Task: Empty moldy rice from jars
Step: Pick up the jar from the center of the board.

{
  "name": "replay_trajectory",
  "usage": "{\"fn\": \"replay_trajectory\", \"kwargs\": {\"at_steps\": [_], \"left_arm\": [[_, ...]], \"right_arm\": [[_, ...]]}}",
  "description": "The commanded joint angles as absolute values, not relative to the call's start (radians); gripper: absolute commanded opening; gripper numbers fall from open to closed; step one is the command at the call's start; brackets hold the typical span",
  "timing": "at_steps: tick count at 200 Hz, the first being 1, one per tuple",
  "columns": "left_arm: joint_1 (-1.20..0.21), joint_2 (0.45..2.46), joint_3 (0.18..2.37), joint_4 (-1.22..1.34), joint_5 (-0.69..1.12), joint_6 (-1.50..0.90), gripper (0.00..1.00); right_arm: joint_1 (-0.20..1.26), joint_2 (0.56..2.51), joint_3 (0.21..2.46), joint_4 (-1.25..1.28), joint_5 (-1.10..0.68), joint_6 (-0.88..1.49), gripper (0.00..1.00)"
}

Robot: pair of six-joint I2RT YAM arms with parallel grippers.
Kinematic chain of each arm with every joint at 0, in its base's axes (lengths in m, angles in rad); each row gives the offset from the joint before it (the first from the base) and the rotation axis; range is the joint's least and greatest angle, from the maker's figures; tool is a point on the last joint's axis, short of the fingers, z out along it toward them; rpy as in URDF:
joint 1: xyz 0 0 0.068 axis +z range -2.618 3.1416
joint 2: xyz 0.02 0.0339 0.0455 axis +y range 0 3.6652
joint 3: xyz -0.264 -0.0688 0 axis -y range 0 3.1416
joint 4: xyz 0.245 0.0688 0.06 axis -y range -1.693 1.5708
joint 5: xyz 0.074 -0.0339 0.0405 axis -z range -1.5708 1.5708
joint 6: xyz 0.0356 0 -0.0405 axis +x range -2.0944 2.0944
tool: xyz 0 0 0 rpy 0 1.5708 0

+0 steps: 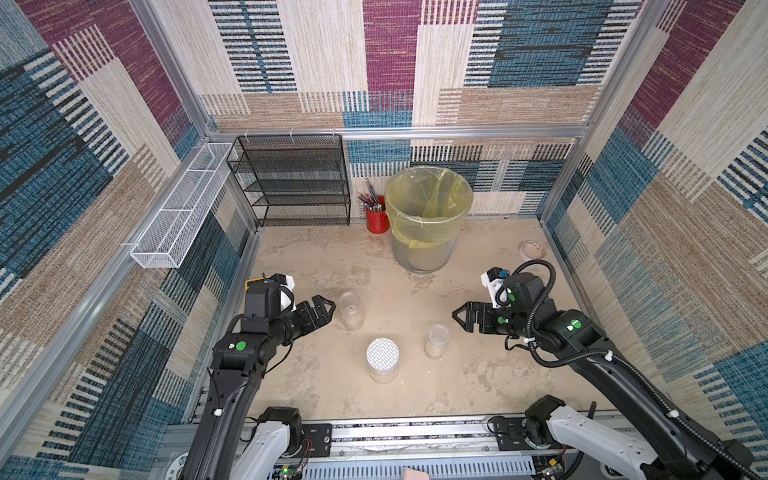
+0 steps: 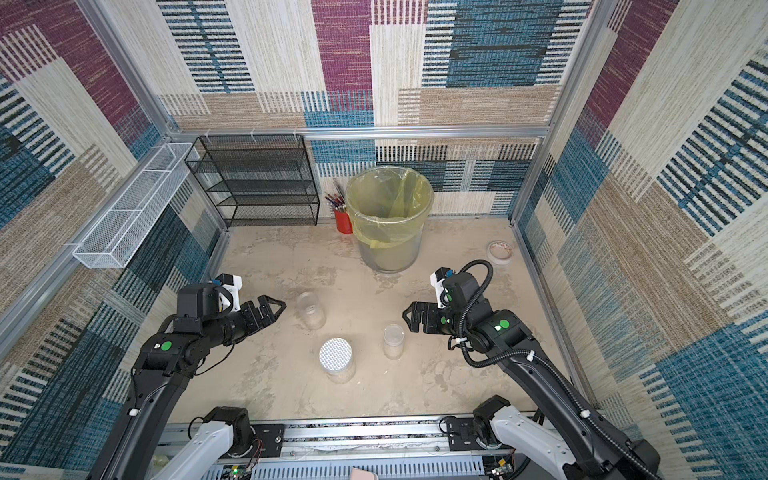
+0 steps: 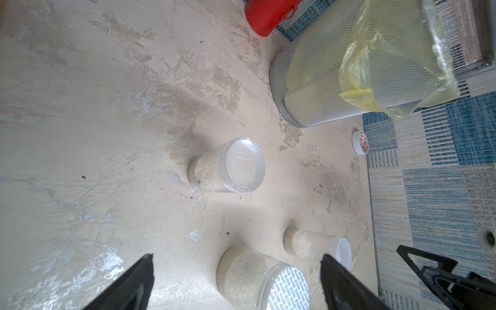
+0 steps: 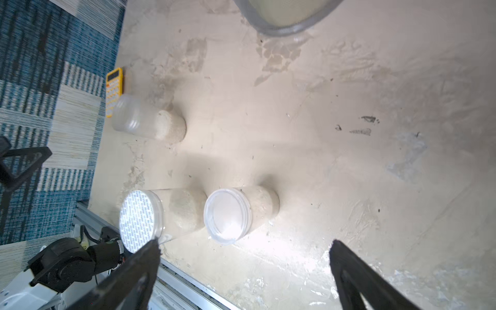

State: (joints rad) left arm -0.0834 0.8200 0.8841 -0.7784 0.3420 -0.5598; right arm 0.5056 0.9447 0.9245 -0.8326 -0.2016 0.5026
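Rice (image 3: pixel 206 171), pale and grainy, lies in the bottoms of three lidded jars standing upright mid-table (image 1: pixel 316 257). The grid-lid jar (image 1: pixel 382 359) is nearest, the small jar (image 1: pixel 437 340) is to its right, and the tall jar (image 1: pixel 351 309) is farther left. The left pincer (image 1: pixel 328 309) hovers just beside the tall jar, jaws wide, holding nothing. The right pincer (image 1: pixel 459 318) hangs near the small jar, likewise wide and bare. The bin (image 1: pixel 428 216) stands at the far side.

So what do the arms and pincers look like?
The left arm and right arm are black, with green stickers and white base links. A ribbed black hose with white ties runs along the right one. The left pincer and right pincer are black, with triangular open-frame fingers and a white mount behind each.
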Motion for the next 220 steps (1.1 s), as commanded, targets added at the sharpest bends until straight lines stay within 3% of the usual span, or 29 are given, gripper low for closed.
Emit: {"fn": "replay_trajectory", "kwargs": {"at_steps": [1, 46, 151, 220], "left_arm": [[-0.084, 0.834, 0.861, -0.787, 0.308, -0.579, 0.97], [-0.083, 0.827, 0.864, -0.773, 0.281, -0.581, 0.96], [-0.092, 0.882, 0.845, -0.742, 0.340, -0.556, 0.95], [-0.098, 0.873, 0.831, -0.739, 0.323, -0.549, 0.94]], "right_arm": [[0.509, 0.985, 0.925, -0.881, -0.192, 0.494, 0.99], [0.534, 1.096, 0.968, -0.873, -0.236, 0.498, 0.99], [0.745, 1.340, 1.113, -0.974, -0.041, 0.532, 1.00], [0.788, 1.410, 1.111, -0.964, 0.008, 0.557, 0.89]]}}
